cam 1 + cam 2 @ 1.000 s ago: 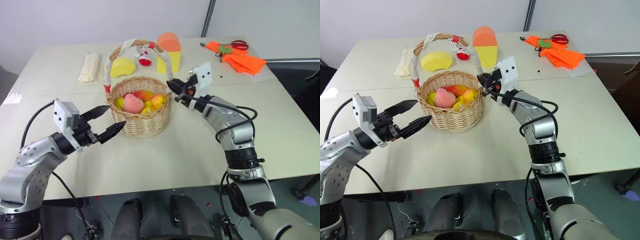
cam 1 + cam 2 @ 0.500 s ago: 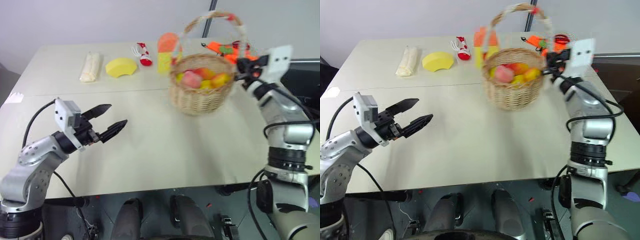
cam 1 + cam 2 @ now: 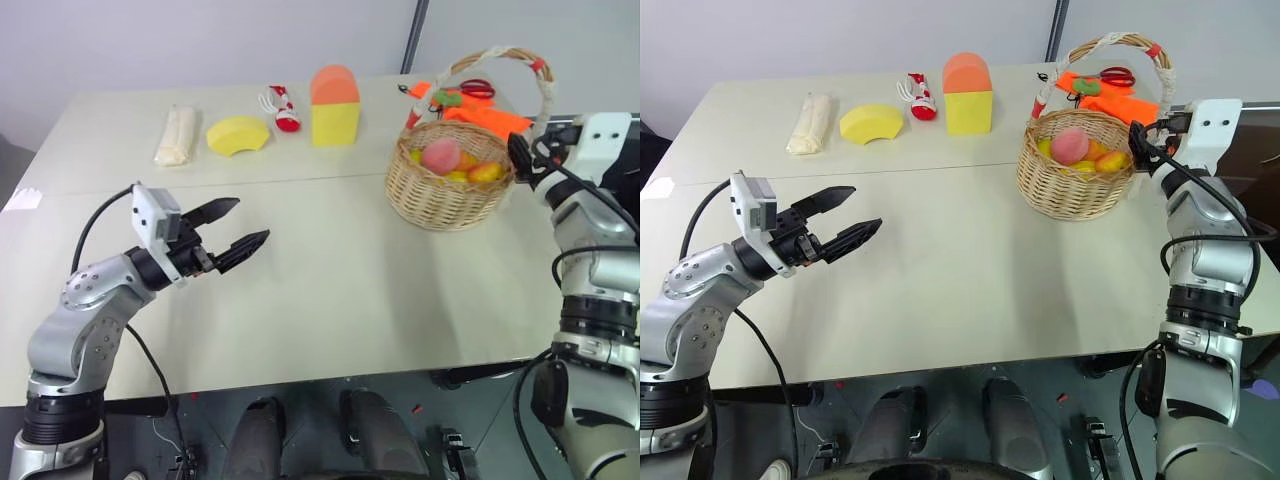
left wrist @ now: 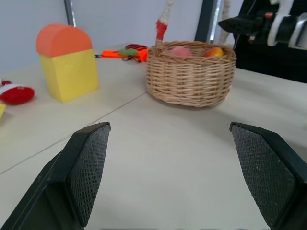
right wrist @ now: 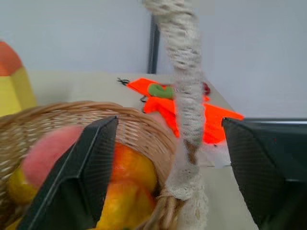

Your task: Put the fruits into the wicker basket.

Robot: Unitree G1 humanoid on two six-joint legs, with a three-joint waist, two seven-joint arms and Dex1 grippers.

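Basket (image 3: 448,187): wicker, arched white handle (image 3: 500,58) with red bands; stands on the table (image 3: 340,290) at its far right, just in front of the orange cloth (image 3: 480,115).

Peach (image 3: 441,156): pink, in the basket on its left side.

Apple (image 3: 484,172): red-and-yellow, in the basket beside the peach, among other yellow-orange fruit.

Right tool (image 5: 168,158): released; its fingers (image 5: 86,167) stand apart on either side of the handle's base without touching it. Forearm raised at the table's right edge, tool aimed level at the basket's right rim.

Left tool (image 3: 232,228): released and empty, fingers (image 4: 88,167) spread wide. Arm bent at the elbow over the near left of the table, tool held above the surface and aimed toward the basket, well apart from it.

Other items, far edge of table: yellow block with orange dome (image 3: 336,105), yellow half-round block (image 3: 238,134), small red-and-white item (image 3: 284,108), pale wrapped roll (image 3: 177,135). Scissors (image 3: 478,89) lie on the cloth.
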